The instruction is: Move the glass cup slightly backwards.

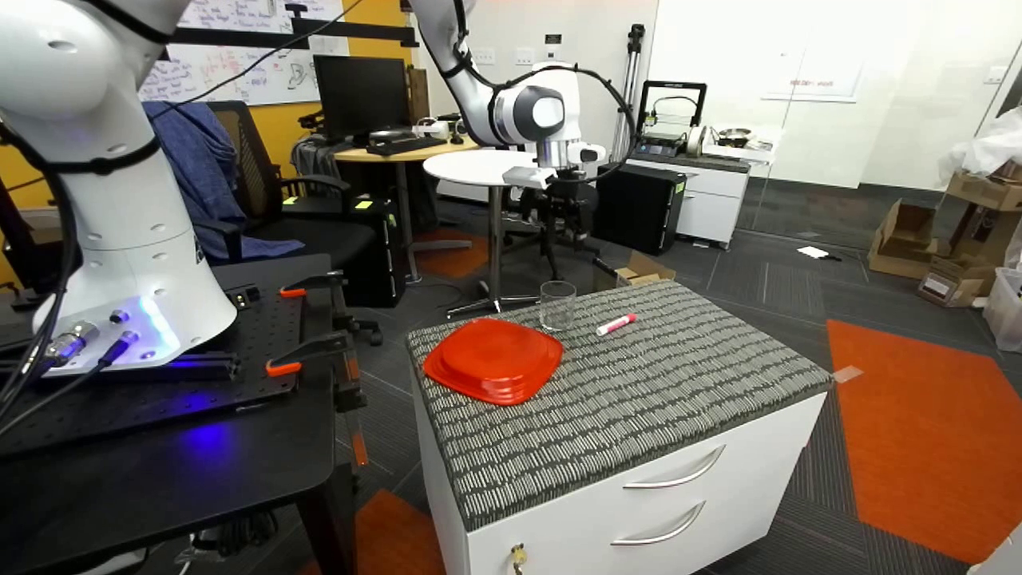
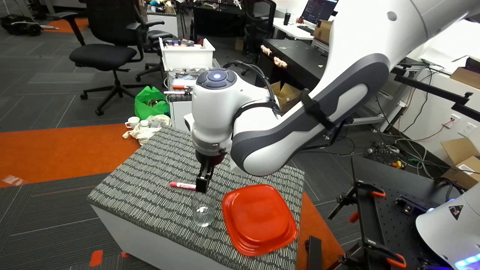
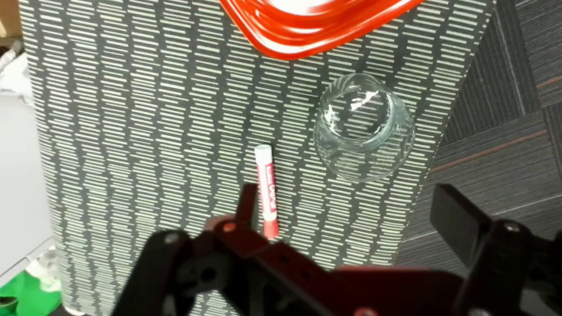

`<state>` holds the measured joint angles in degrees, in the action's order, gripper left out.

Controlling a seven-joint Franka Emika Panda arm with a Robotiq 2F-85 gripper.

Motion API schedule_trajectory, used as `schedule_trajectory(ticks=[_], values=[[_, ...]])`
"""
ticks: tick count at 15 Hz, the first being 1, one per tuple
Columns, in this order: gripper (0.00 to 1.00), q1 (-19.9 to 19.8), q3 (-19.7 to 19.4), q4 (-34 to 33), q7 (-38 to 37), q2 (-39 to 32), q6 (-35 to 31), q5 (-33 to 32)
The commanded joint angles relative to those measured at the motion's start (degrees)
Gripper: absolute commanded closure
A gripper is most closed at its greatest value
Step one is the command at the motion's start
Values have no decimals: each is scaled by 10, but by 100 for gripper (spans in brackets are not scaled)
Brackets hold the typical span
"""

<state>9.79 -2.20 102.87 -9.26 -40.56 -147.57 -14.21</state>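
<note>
The glass cup (image 1: 557, 306) is a small clear tumbler. It stands on the patterned cabinet top close to one edge, between the red bowl and the pen. It also shows faintly in an exterior view (image 2: 203, 212) and plainly in the wrist view (image 3: 364, 131). My gripper (image 3: 349, 197) is open, with its two fingers wide apart and nothing between them. It hangs above the cabinet top, apart from the cup, which lies ahead of the fingertips in the wrist view. In an exterior view the gripper (image 2: 203, 183) points down just behind the cup.
A wide red-orange plastic bowl (image 1: 495, 359) lies beside the cup. A pink-red and white pen (image 3: 267, 188) lies on the cup's other side, near one finger in the wrist view. The cabinet top (image 1: 639, 375) ends close to the cup. A black robot table (image 1: 239, 447) stands beside it.
</note>
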Motion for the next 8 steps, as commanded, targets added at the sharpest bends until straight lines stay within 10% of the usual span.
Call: schedule_trajectory(ticks=[1, 8], values=[[0, 15, -20, 71, -36, 57, -35, 4], [0, 8, -14, 46, -18, 36, -21, 6]])
